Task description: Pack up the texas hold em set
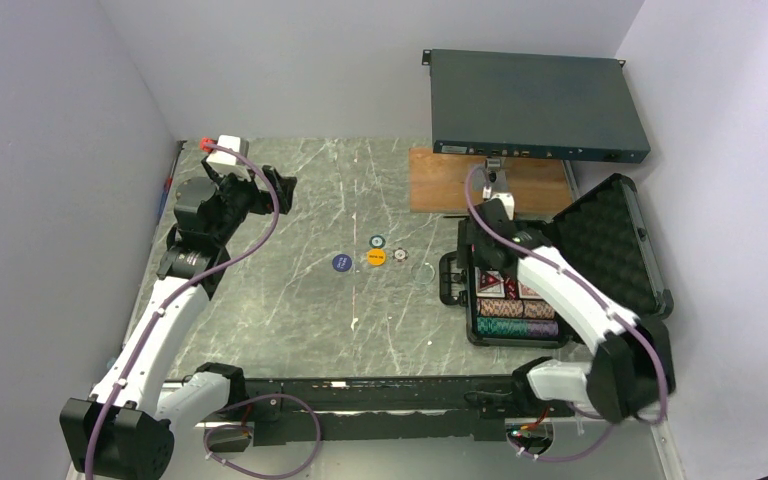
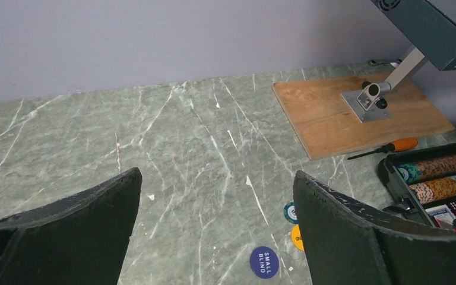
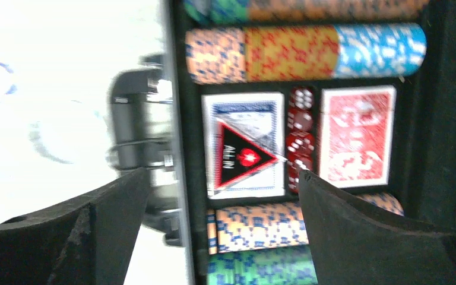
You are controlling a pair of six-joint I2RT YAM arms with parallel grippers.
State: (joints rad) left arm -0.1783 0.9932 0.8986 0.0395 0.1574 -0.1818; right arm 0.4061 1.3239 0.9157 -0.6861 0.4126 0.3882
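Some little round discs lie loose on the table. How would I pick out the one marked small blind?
From the open black case on the right side of the table, look left to the discs lying mid-table. The small blind button is the one farthest from the case: dark blue with white lettering, while its neighbours are a yellow button and a teal button.

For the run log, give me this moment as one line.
left gripper: open, empty, over table | right gripper: open above case | ALL IN triangle: on blue deck | small blind button: on table
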